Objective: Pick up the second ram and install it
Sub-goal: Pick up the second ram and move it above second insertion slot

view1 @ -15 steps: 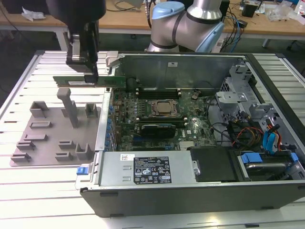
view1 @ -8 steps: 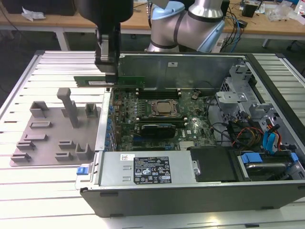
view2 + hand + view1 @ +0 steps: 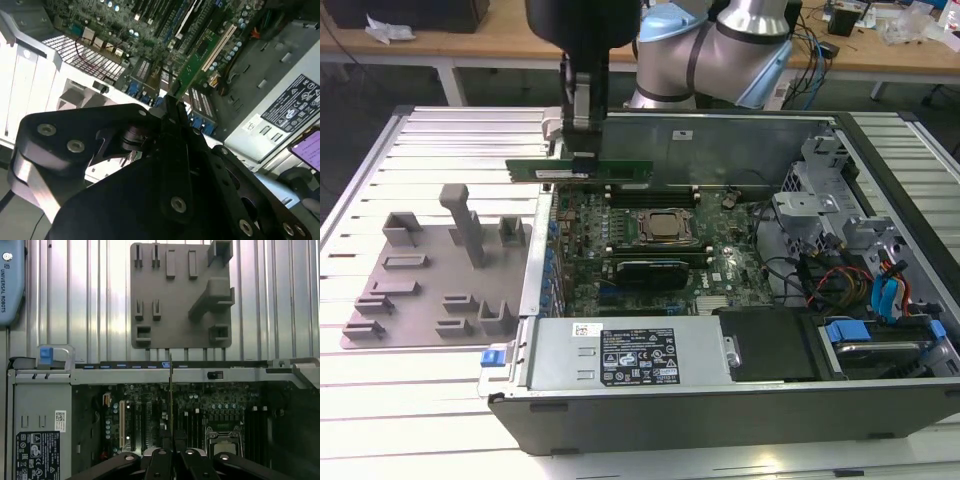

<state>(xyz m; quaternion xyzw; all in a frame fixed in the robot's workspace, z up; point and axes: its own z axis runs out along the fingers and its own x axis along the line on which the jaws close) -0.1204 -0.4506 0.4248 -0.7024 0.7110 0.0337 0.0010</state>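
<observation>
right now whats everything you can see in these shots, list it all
ram stick: one, green, held in the air above the open case
tray: one, grey, on the table at the exterior view's left of the case
computer case: one, black and grey, lid off, mid table
main board: one, green, on the case floor
processor: one, silver, square, mid board
card: one, black, just nearer than the processor
power supply: one, grey with a black label, along the case's near wall
cables: a bundle, blue and red, at the exterior view's right end
table: one, pale slatted metal
arm: one, silver and light blue, behind the case
hand: one, black, shut on the ram stick
</observation>
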